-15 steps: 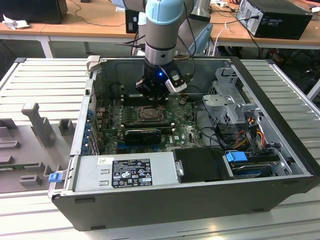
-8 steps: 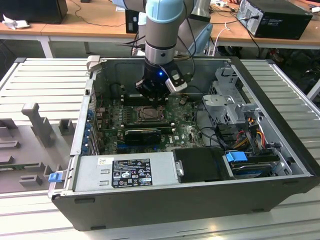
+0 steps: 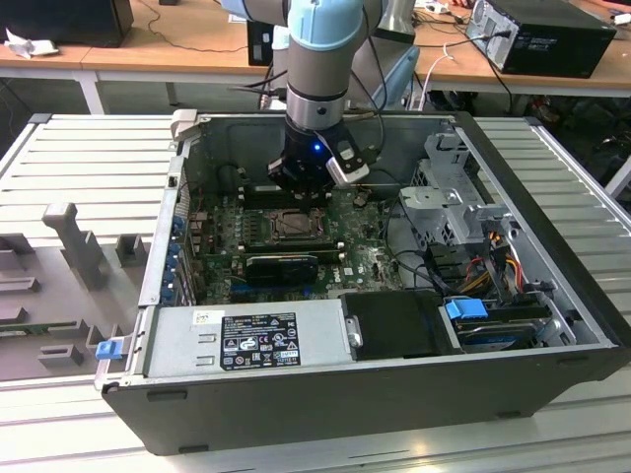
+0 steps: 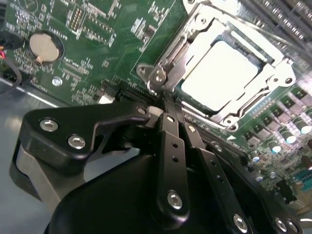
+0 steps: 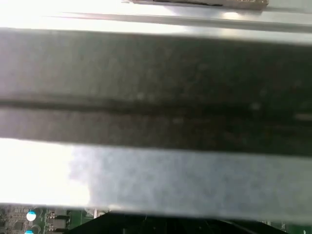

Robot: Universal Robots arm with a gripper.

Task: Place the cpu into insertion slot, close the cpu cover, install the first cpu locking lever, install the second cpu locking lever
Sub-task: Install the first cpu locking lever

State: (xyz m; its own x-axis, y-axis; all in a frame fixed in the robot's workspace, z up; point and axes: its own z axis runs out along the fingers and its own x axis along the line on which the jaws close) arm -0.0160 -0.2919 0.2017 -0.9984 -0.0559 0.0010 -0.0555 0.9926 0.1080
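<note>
Looking at the exterior view, the gripper hangs just over the far edge of the insertion slot mid-motherboard, while in the second wrist view its fingers are pressed together, empty, and the cpu sits seated under the closed cpu cover, levers apparently left.

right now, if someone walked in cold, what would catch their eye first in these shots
Probably the open computer case with the arm reaching down into it, its gripper low over the green motherboard. In the second wrist view, the bright pale cpu sits in the insertion slot, framed by the silver cpu cover, with the shut fingers at the slot's edge.
</note>
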